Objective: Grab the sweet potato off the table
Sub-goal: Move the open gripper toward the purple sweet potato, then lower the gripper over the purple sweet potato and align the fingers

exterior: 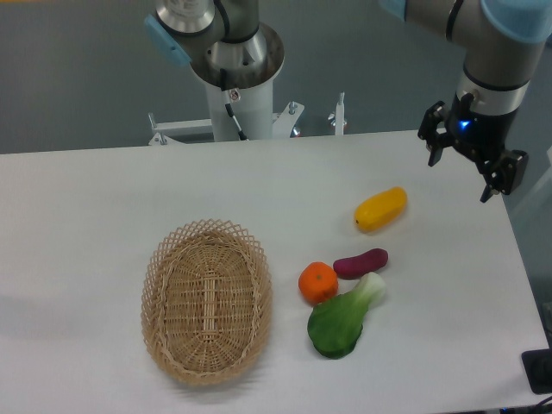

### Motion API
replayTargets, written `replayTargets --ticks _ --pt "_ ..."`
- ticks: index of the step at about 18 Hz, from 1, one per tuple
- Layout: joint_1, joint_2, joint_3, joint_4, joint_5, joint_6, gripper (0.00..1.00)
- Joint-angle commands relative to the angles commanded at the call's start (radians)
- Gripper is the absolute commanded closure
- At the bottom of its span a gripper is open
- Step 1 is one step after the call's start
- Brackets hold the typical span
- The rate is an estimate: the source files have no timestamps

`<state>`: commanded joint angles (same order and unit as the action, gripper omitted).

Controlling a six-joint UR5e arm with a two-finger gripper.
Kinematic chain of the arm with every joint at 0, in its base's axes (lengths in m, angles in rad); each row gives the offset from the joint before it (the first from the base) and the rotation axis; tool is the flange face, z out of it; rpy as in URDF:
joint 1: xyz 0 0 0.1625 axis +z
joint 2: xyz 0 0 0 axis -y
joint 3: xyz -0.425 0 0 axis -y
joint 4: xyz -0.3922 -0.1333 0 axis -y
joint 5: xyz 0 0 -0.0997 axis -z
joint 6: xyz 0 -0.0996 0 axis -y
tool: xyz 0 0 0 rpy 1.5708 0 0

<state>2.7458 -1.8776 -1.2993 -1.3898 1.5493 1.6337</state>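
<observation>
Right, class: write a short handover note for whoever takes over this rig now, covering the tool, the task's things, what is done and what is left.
Tool: open, empty, raised over the table's far right side.
Sweet potato: lying on the table, between the orange and the yellow fruit, just above the bok choy's white stalk.
Done: nothing grasped yet.
Left: move over the sweet potato, descend, close, lift.

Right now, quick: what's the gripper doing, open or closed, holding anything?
Gripper: open, holding nothing, up over the table's far right side, well clear of the sweet potato.
</observation>
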Motion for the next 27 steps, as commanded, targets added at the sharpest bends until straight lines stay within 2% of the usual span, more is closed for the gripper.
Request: replayTargets --ticks 10,14,16,23,27 --pt "-0.026 -0.009 -0.041 0.011 -0.003 -0.025 0.00" --pt "-0.067 -0.025 -0.096 0.073 0.000 -0.109 0.00" --pt "-0.089 -0.038 -0.133 0.124 0.006 -0.146 0.00" --pt "-0.101 -0.075 -0.284 0.291 0.018 -0.141 0.00" --pt "-0.106 -0.123 -0.316 0.360 0.098 -0.132 0.00"
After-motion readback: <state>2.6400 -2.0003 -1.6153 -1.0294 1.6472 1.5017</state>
